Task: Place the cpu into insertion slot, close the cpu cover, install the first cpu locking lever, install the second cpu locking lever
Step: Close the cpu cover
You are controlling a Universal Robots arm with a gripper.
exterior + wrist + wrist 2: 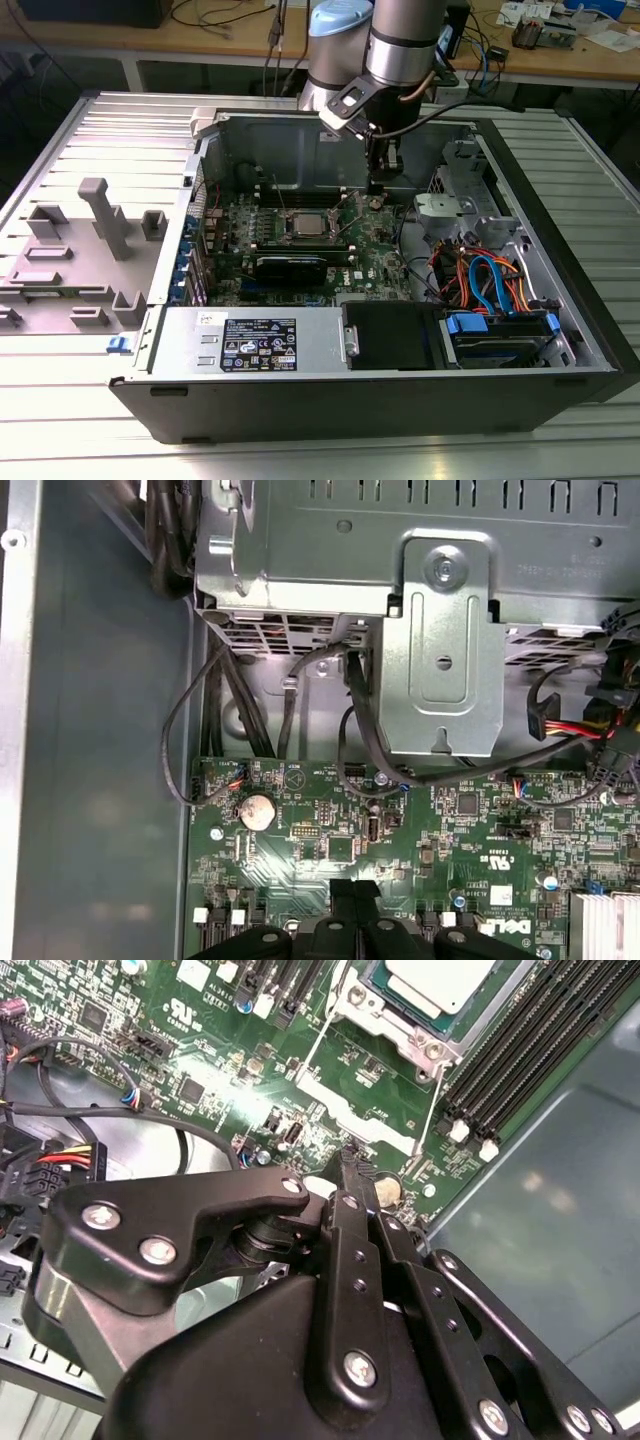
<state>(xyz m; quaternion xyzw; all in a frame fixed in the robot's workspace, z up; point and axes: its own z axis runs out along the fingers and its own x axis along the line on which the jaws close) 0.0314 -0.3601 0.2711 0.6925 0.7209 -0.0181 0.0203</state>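
**Surface and room.** An open computer case (400, 400) lies on its side on a ribbed aluminium desk (90, 440). A grey moulded fixture (95, 225) stands on the desk at the exterior view's left of the case. Wooden desks (200, 45) strewn with cables run behind. The motherboard (370, 265) faces up inside the case.

**Fingers.** The arm (400, 40) reaches down into the case. The fingers (352, 1210) are brought together, pad against pad, with nothing visible between them. The tips hover just above the motherboard beside the coin cell (258, 811). In the first wrist view the fingers (342, 895) sit near a steel drive bracket (445, 640) and its cable bundle.

**Cpu.** The cpu (305, 222) rests in the slot (283, 238), well apart from the fingers and to their left in the exterior view. The black memory slots (530, 1040) run alongside the slot. In the second wrist view the cpu (440, 980) lies beyond the fingertips, across a stretch of green board.

**Orientation.** The cpu lies flat, metal top upward. It is square, with no long axis, and its edges run parallel to the slot rim. The cover (400, 1032) stands open, raised off the chip. Two thin wire levers (310, 1050) angle out from the slot. They are not latched.
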